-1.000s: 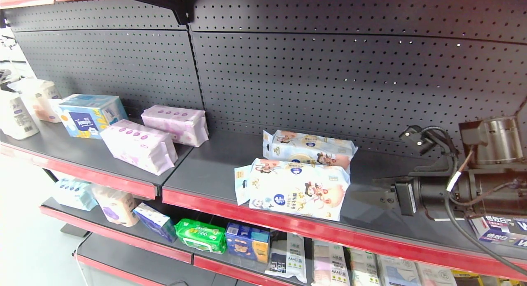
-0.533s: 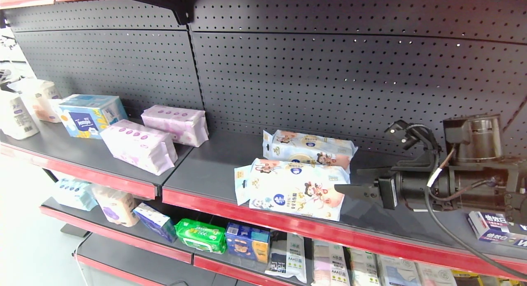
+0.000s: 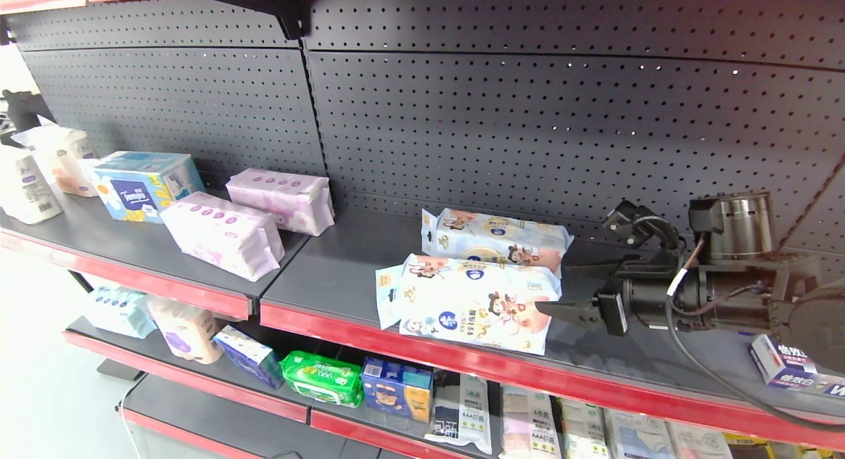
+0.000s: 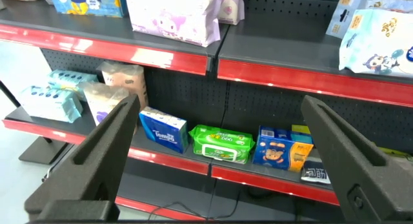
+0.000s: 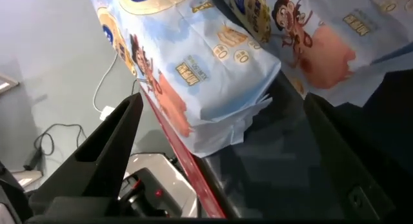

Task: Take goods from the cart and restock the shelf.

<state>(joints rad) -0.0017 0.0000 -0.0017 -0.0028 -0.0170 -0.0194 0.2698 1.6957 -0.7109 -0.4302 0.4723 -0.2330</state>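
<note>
Two pale-blue cartoon-print packs lie on the dark shelf (image 3: 330,274), one at the front (image 3: 475,304) and one behind it (image 3: 495,238). My right gripper (image 3: 553,288) is open and holds nothing. It sits level over the shelf at the front pack's right end, with its fingertips reaching that end. In the right wrist view the front pack's end (image 5: 213,75) sits at the mouth of the right gripper (image 5: 222,101). My left gripper (image 4: 219,104) is open and holds nothing, low in front of the lower shelves.
Two pink packs (image 3: 221,234) (image 3: 284,198), a blue tissue pack (image 3: 142,185) and white packs (image 3: 39,168) stand further left on the same shelf. A small blue-and-white box (image 3: 792,370) lies at the right. The lower shelf holds several goods, among them a green pack (image 3: 323,378).
My right gripper has moved left along the shelf until its fingertips reached the front pack's right end. The packs have not moved.
</note>
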